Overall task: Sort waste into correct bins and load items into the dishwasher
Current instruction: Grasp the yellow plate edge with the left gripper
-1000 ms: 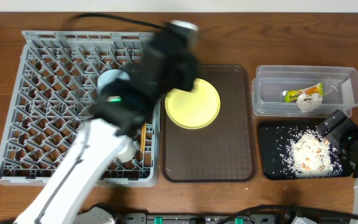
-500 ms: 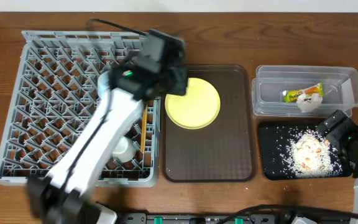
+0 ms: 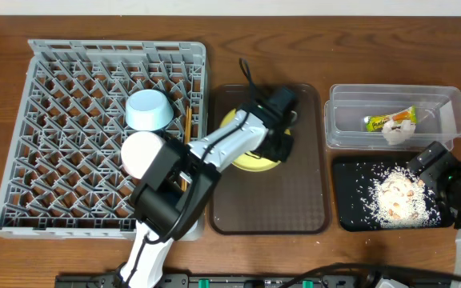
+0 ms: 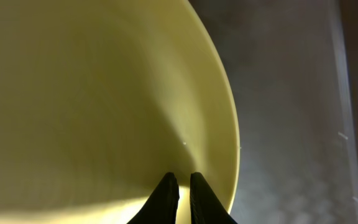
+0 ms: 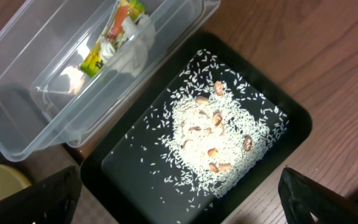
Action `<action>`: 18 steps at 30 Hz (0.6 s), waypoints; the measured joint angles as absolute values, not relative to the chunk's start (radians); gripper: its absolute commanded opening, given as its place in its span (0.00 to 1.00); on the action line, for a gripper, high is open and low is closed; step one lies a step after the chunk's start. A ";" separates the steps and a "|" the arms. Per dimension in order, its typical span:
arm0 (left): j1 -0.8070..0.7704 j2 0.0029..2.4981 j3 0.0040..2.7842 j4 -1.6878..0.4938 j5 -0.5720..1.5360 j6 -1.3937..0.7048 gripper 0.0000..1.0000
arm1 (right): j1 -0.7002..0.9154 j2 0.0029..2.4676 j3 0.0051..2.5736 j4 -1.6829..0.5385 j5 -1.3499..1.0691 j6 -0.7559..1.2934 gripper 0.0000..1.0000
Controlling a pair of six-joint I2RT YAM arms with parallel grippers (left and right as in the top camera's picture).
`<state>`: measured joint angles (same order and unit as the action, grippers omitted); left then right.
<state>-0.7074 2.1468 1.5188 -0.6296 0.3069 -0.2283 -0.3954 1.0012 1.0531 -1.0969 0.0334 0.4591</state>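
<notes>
A brown wooden table (image 3: 294, 48) carries everything. The yellow plate (image 3: 254, 163) lies flat, face up, on the brown tray (image 3: 270, 200) at the middle of the table, toward that tray's back left corner. Being round, it has no long axis. The left arm crosses it from the front left and hides much of it. The left gripper (image 3: 281, 136) is low over the plate's right part. In the wrist view the plate (image 4: 73, 93) fills the left and middle of the picture and the left gripper (image 4: 182, 186) has its fingers nearly together, only a slit between them. The tips are just inside the rim, and I cannot tell whether they touch it.

The grey rack (image 3: 110, 48) fills the table's left side, with a blue bowl (image 3: 150, 110) near its back right.

Toward the right edge, the clear tub (image 3: 454, 108) stands at the back. The wrapper (image 3: 390, 120) in it has its long axis running left to right, its right end tipped slightly back, and the tissue (image 3: 398, 130) touches it. In front, the black tray (image 3: 350, 172) holds the crumbs (image 3: 397, 198) in a heap. The right gripper (image 3: 432, 164) hangs over that tray's back right corner, its fingers wide apart.
</notes>
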 measured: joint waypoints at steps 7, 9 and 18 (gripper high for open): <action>-0.757 2.148 1.519 -0.639 0.390 -0.208 0.12 | -0.395 1.001 1.053 -1.096 0.034 0.459 0.99; -0.757 2.147 1.519 -0.640 0.395 -0.208 0.13 | -0.395 1.001 1.053 -1.096 0.034 0.459 0.99; -0.754 1.943 1.519 -0.672 0.203 -0.183 0.53 | -0.395 1.001 1.053 -1.096 0.034 0.459 0.99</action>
<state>-0.7536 1.9434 1.5192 -0.6724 0.2028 -0.1825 -0.3954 1.0012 1.0531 -1.0962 0.0338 0.4591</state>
